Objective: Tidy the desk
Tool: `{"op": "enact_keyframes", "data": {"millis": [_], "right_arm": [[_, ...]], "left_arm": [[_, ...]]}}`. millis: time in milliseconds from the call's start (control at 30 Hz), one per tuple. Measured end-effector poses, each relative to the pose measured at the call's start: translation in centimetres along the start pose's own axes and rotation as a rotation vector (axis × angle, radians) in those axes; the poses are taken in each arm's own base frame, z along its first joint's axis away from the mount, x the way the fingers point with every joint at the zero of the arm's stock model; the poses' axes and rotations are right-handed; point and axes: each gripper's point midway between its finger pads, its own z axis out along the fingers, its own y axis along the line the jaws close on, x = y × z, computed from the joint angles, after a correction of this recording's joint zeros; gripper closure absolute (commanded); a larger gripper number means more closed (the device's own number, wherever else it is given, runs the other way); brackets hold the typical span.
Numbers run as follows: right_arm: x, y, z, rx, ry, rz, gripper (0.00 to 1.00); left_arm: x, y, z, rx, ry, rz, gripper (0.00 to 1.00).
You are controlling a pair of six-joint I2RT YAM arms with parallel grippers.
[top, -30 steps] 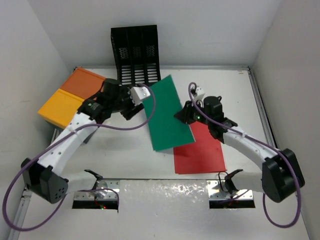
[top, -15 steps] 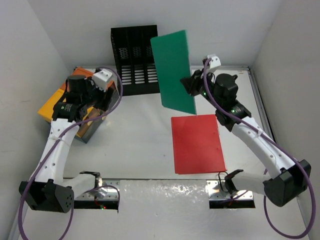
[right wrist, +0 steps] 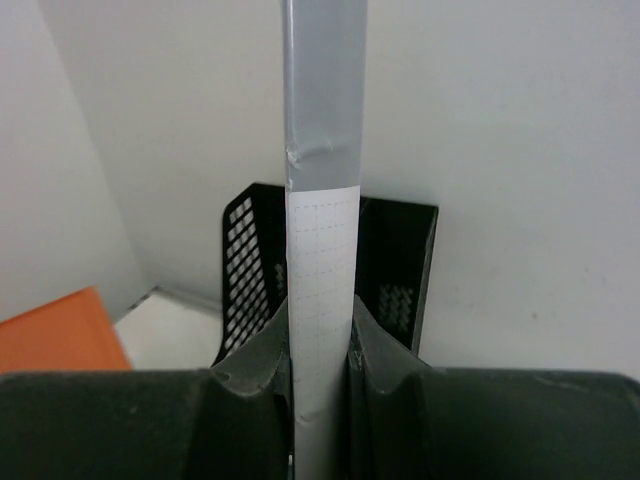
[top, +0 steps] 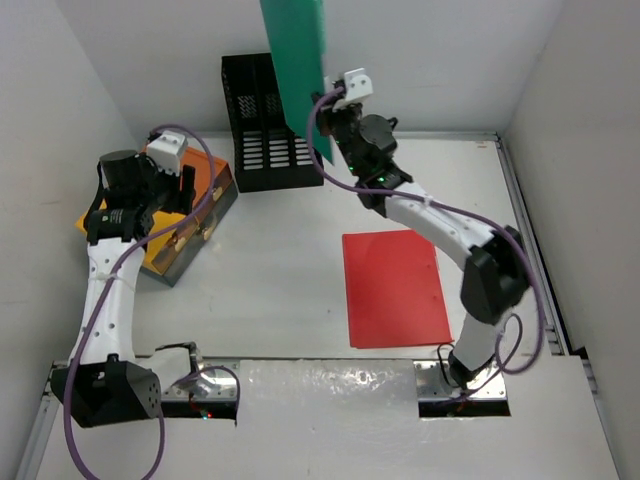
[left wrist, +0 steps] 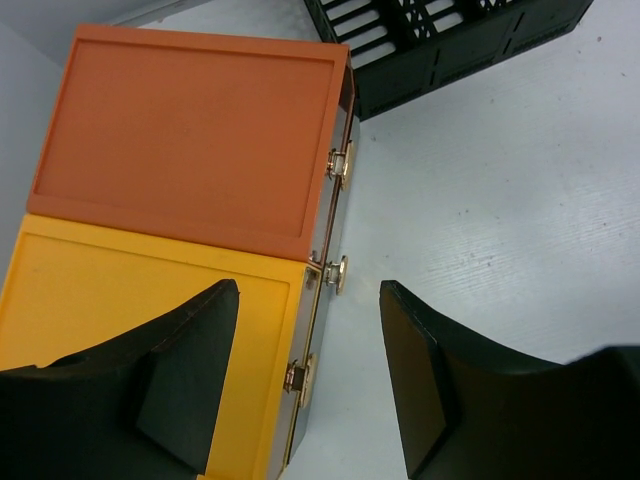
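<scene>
1. Your right gripper point(top: 323, 118) is up high at the back of the desk point(top: 270, 290). Its jaws are pinched tight on the right-hand edge of a green notebook point(top: 295, 50).
2. In the right wrist view, both fingers point(right wrist: 262, 355) press flat against the notebook point(right wrist: 322, 150). You're looking at it edge-on: gray tape up top and white grid paper lower down, right in the middle of the right gripper point(right wrist: 320, 345).
3. The notebook stands upright on its edge, and its top runs out of the overhead shot. Its lower corner overlaps the right end of the black mesh file rack point(top: 250, 120). I can't tell whether it's actually in a slot or just above one. The wrist cam shows the rack point(right wrist: 400, 265) right behind and below it.
4. Your left gripper point(top: 197, 190) is about half open with nothing in it. It hangs over the front edge of the orange-and-yellow drawer box point(top: 190, 240) at the back-left.
5. From the left wrist cam, the two black fingers point(left wrist: 190, 380) of the left gripper point(left wrist: 305, 375) straddle the box's front edge. A small brass knob point(left wrist: 338, 272) sits between them, but they aren't touching it. The orange lid point(left wrist: 180, 140) is farther back, the yellow one is nearer, and the rack's corner point(left wrist: 450, 40) is just past the box.
6. A red notebook point(top: 395, 285) lies flat on the desk, right of centre and well apart from both grippers.
7. The desk itself is the white tabletop under all of it, with walls on three sides. There's bare surface point(left wrist: 500, 230) beside the drawer box.
</scene>
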Motion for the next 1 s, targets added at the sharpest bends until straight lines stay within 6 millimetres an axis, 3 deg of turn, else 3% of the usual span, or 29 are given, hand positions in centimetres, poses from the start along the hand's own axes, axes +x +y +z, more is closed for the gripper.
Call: {"op": "enact_keyframes", "data": {"millis": [133,367,667,1000], "right_arm": [[2.2,-0.3,3.7,0.082,-0.035,-0.071,1.00],[5.8,-1.6,6.0,0.209,-0.036,-0.165,1.00],[6.5,-1.0,9.9,0.240,-0.118,-0.183,1.00],[13.8,0.3,11.2,0.178,-0.084,-0.243,1.00]], "left_arm": [[0.2,0.5,0.1,-0.004,0.003,-0.010,0.43],[1.0,0.7,1.1,0.009,0.035,-0.027,0.43],[1.5,0.7,1.7,0.021,0.053,-0.035,0.43],[1.9,0.8,2.1,0.030,0.067,-0.037,0.43]]}}
